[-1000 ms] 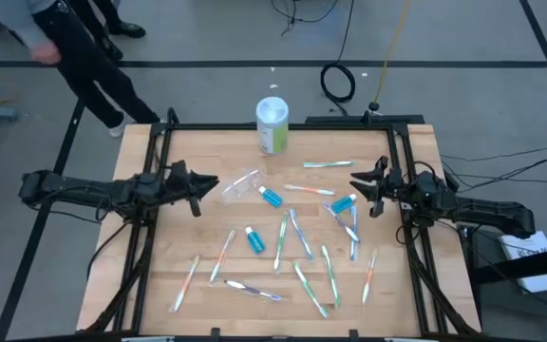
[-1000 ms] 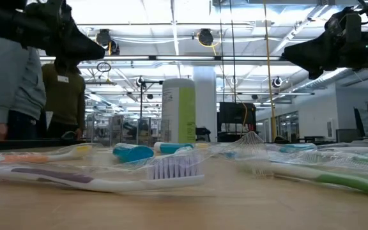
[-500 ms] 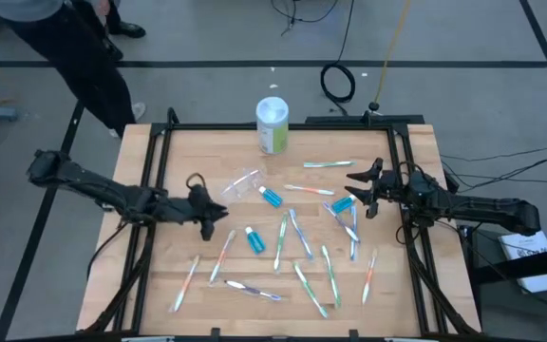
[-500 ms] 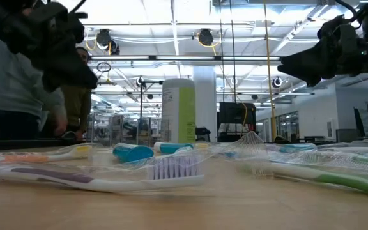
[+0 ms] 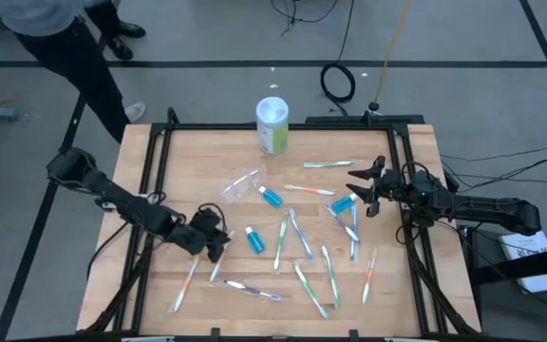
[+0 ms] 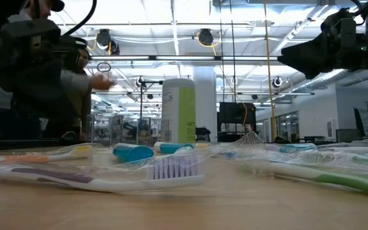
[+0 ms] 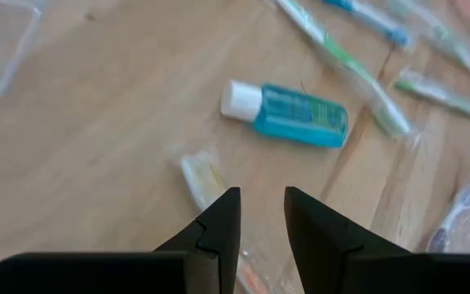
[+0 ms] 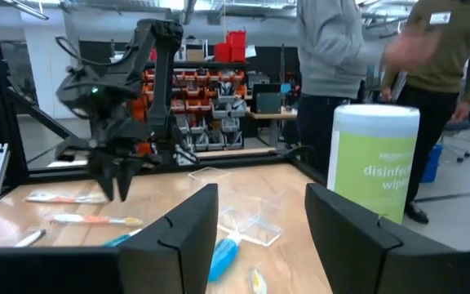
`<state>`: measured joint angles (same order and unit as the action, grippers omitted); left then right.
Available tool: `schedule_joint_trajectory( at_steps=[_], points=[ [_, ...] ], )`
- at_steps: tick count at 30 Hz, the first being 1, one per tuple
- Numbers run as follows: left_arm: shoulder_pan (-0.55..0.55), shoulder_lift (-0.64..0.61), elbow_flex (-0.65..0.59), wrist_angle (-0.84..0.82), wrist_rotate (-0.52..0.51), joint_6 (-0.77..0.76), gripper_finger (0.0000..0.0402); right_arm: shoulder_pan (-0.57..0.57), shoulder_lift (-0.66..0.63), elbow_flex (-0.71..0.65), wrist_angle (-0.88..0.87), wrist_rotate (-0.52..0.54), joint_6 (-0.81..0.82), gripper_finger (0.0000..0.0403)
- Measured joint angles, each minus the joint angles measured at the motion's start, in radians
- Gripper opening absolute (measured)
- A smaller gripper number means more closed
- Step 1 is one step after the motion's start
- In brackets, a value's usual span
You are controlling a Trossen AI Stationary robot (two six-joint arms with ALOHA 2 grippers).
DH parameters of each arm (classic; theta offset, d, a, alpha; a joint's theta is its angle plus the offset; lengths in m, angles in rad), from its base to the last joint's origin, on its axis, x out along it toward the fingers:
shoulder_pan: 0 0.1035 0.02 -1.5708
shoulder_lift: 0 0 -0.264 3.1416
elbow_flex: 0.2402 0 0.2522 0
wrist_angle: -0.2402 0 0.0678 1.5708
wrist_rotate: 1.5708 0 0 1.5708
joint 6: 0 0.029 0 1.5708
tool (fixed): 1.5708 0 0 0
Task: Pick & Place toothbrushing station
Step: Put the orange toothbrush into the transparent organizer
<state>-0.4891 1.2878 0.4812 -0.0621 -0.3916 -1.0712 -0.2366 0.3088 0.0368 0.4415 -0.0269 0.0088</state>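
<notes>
L gripper (image 5: 218, 239) hovering low nr worktop's front-left, fingers (image 7: 219, 224) parted narrowly, holding nothing. Orange toothbrush (image 5: 221, 256) lying right under it, head poking out past fingertips, long axis running diagonally front-left to back-right, roughly along gripper's pointing line. Blue tube (image 5: 254, 239) just beside, toward middle. R gripper (image 5: 362, 190) waiting nr right edge, jaws partly open, empty, w/ another blue tube (image 5: 344, 202) close by. L arm nearer; judging wrist twist needed so fingers straddle handle.

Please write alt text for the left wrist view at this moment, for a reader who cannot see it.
The left end effector hangs with its two dark fingers slightly apart, above the head of a pale toothbrush lying on the wooden table. Just beyond lies a small blue tube with a white cap, and more toothbrushes are scattered past it.
</notes>
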Motion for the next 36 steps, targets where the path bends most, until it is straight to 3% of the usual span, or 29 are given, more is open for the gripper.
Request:
schedule_joint_trajectory(
  at_steps=[9,22,29,36],
  points=[
    [-0.012,0.191,0.184,-0.284,0.051,-0.136,0.0102,0.0,0.0,0.0,0.004,0.0,-0.014,0.018],
    [0.038,0.319,0.229,-0.275,0.146,-0.164,0.0099,0.0,0.0,0.0,0.003,0.0,-0.021,0.018],
    [0.043,0.321,0.228,-0.273,0.158,-0.143,0.0016,0.0,0.0,0.0,0.003,0.0,-0.021,0.018],
    [0.048,0.305,0.226,-0.26,0.133,-0.12,0.0017,0.0,0.0,0.0,0.003,0.0,-0.021,0.018]
  ],
)
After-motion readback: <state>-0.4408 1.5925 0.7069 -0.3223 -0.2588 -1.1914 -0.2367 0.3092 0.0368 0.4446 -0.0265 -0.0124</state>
